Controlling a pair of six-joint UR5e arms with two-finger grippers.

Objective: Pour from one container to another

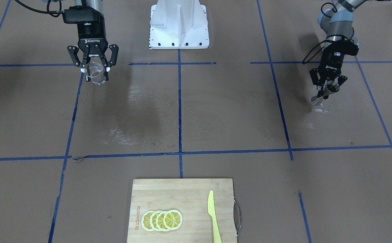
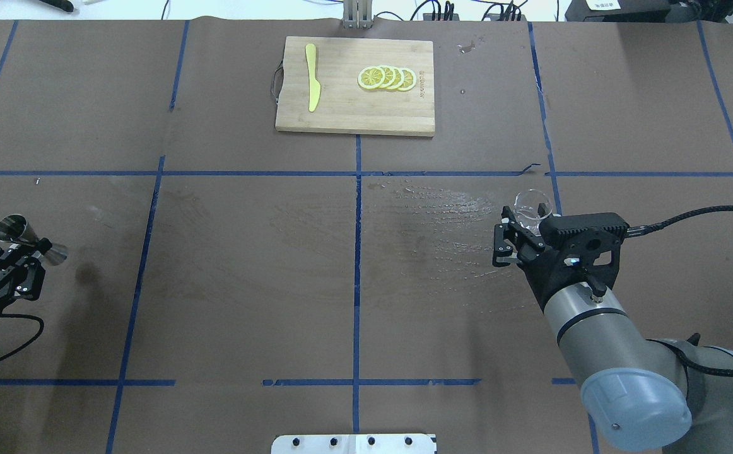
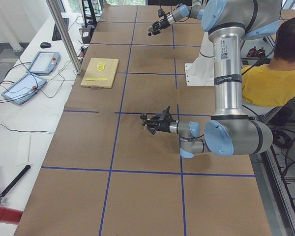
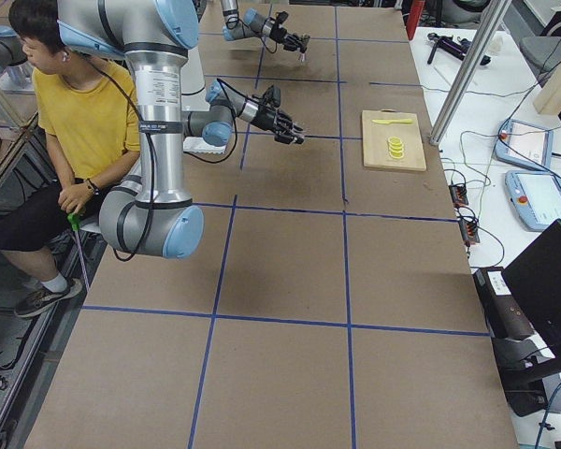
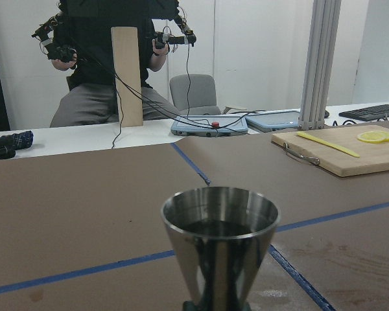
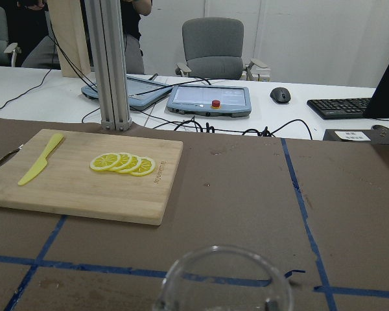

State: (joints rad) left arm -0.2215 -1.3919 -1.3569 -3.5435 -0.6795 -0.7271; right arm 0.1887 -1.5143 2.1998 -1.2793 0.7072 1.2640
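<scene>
Overhead, you find the board point(image 2: 354, 113) at top centre, knife point(image 2: 311, 85) on its left part, slices point(image 2: 387, 78) on its right. The jigger point(image 2: 29, 238) is at the left edge, the cup point(image 2: 532, 205) right of centre, well apart.

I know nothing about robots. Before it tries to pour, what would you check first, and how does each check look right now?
1. Glass cup gripped by the right gripper: ok, a finger on each side of it.
2. Jigger gripped by the left gripper: ok, held at the waist.
3. Jigger's mouth facing up: ok in the left wrist view.
4. Cup over the jigger: not ok, they are at opposite ends of the table.
5. Liquid in the cup: cannot tell, the glass is see-through.
6. Cutting board out of the way: ok, it lies at the far edge, away from both arms.
</scene>
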